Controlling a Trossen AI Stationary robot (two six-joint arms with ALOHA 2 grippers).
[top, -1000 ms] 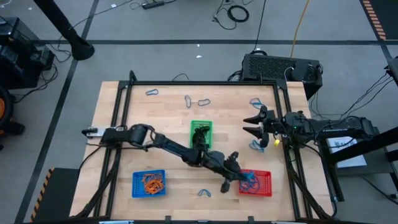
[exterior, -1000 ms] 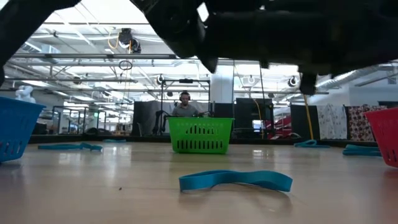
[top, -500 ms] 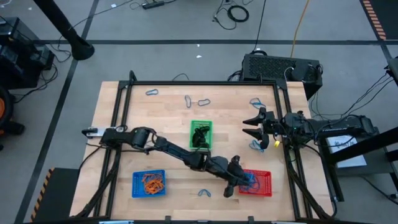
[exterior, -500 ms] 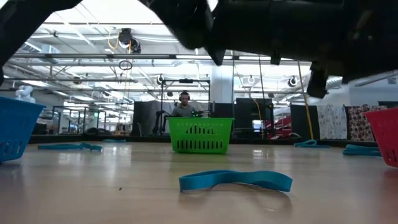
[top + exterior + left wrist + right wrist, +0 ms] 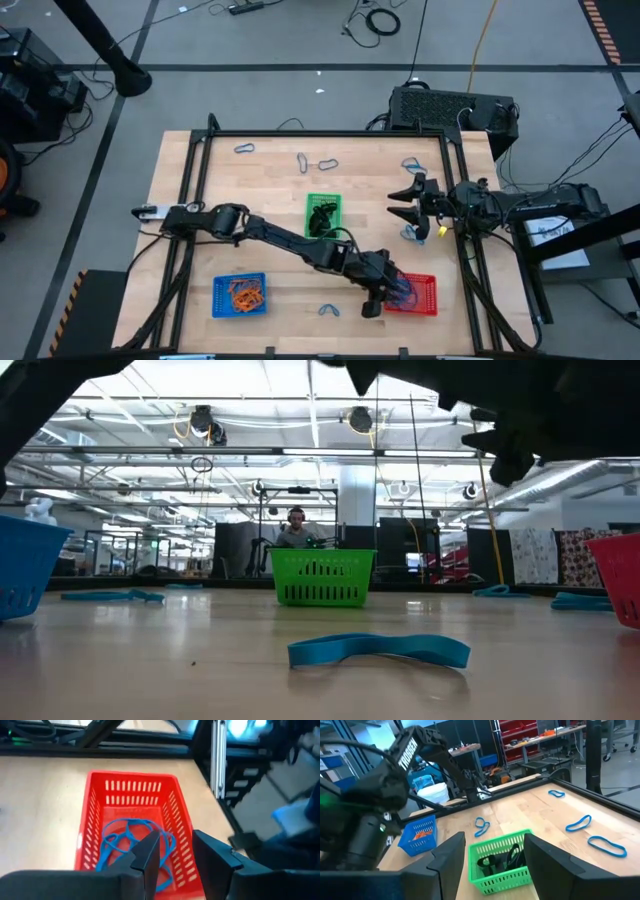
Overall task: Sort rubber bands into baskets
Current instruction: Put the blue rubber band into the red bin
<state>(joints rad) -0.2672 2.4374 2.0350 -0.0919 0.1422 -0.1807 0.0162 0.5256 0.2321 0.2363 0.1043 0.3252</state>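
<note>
Currently, at lower left of the high view, the blue basket (image 5: pixel 239 294) holds orange bands. Centre: the green basket (image 5: pixel 323 215) holds black ones. Lower centre-right: my left gripper (image 5: pixel 176 851), jaws parted and empty, hovers over the red basket (image 5: pixel 98 785) with blue rubber bands (image 5: pixel 132 837). Right: my right gripper (image 5: pixel 408 199) waits, spread. Loose bands are light, limp; pinch one strand.

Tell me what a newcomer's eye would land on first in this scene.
Probably the left gripper, stretched across the table and poised over the red basket near the front right, its fingers apart above a tangle of blue rubber bands lying inside. Next come the green basket at mid-table holding black bands, and the blue basket at front left holding orange ones. The right gripper waits open at the table's right side.
</note>
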